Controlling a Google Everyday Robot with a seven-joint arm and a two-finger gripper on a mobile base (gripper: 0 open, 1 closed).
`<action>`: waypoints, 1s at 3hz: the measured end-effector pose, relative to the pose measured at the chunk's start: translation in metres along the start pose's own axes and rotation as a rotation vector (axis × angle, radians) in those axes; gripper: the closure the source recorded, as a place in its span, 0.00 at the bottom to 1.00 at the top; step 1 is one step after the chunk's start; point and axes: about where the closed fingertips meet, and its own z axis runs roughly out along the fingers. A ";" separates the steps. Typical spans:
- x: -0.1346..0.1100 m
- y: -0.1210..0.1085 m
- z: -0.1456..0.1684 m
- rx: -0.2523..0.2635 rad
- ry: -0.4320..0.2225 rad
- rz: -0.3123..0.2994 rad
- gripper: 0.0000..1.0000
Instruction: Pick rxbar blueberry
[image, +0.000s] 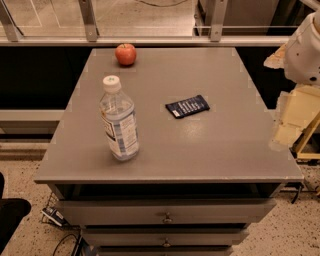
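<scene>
The rxbar blueberry (187, 106) is a small flat dark navy bar with white lettering. It lies flat on the grey table top (200, 150), right of the middle, turned slightly askew. My gripper (289, 122) hangs at the right edge of the view, beyond the table's right side. It is to the right of the bar, apart from it, and holds nothing that I can see. The white arm (305, 47) rises above it at the upper right.
A clear water bottle (119, 120) with a white cap stands upright on the left of the table. A red apple (126, 54) sits near the far edge. Drawers (165, 212) are below the front edge, and a railing (150, 35) runs behind the table.
</scene>
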 end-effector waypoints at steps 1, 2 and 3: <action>0.000 0.000 0.000 0.000 0.000 0.000 0.00; -0.005 -0.040 0.016 0.003 -0.162 -0.015 0.00; -0.016 -0.083 0.042 -0.018 -0.312 -0.031 0.00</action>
